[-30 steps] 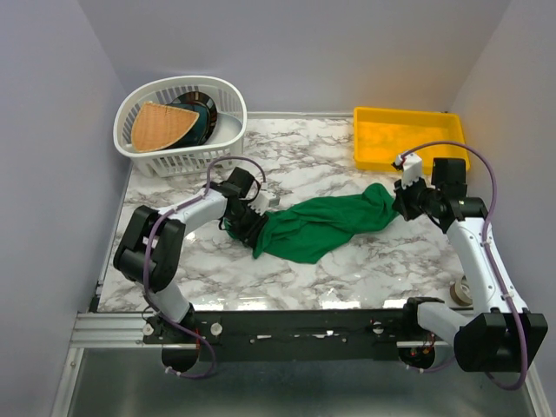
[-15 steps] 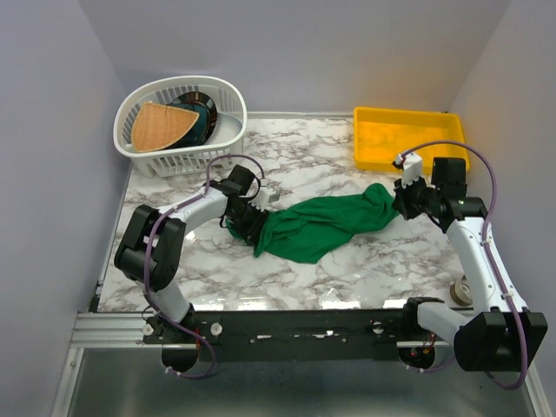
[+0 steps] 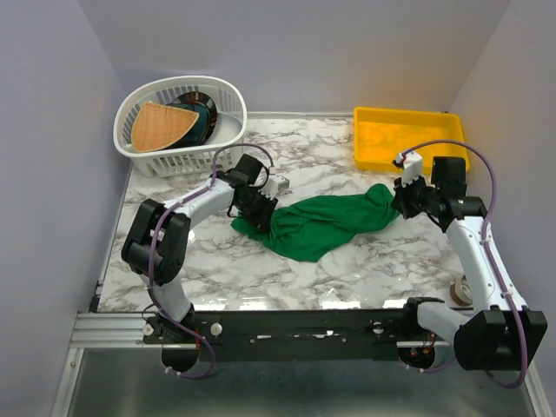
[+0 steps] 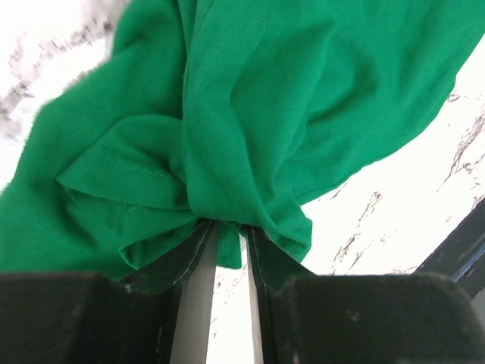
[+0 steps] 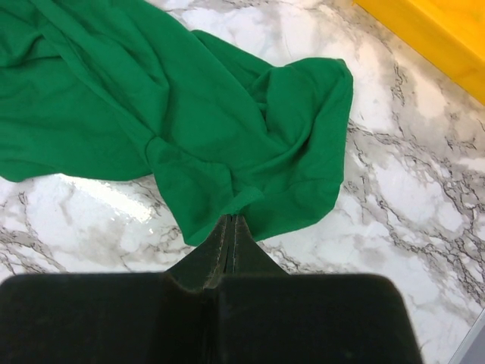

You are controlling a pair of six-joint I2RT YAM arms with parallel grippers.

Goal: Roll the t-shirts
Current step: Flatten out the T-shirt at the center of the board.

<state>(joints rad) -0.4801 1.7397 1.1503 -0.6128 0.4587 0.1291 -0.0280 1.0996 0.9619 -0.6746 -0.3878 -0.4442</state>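
Note:
The emerald-green t-shirt (image 3: pixel 326 224) lies crumpled in a long band across the middle of the marble table (image 3: pixel 261 269). My left gripper (image 3: pixel 261 211) is at its left end. In the left wrist view, bunched cloth (image 4: pixel 250 114) sits between the narrowly parted fingertips of that gripper (image 4: pixel 231 227), pinched there. My right gripper (image 3: pixel 397 201) is at the shirt's right end. In the right wrist view its jaws are pressed together on a fold of the shirt's edge (image 5: pixel 220 189), at the gripper (image 5: pixel 231 218).
A white laundry basket (image 3: pixel 187 161) holding dark and tan items stands at the back left. A yellow tray (image 3: pixel 408 111) stands at the back right, just beyond the right gripper, and shows as a yellow tray (image 5: pixel 439 30) in the right wrist view. A black rail (image 3: pixel 304 326) runs along the near edge.
My left gripper has narrowed on the cloth and moved back and to the right, drawing the shirt's left end with it. The right arm has stayed put.

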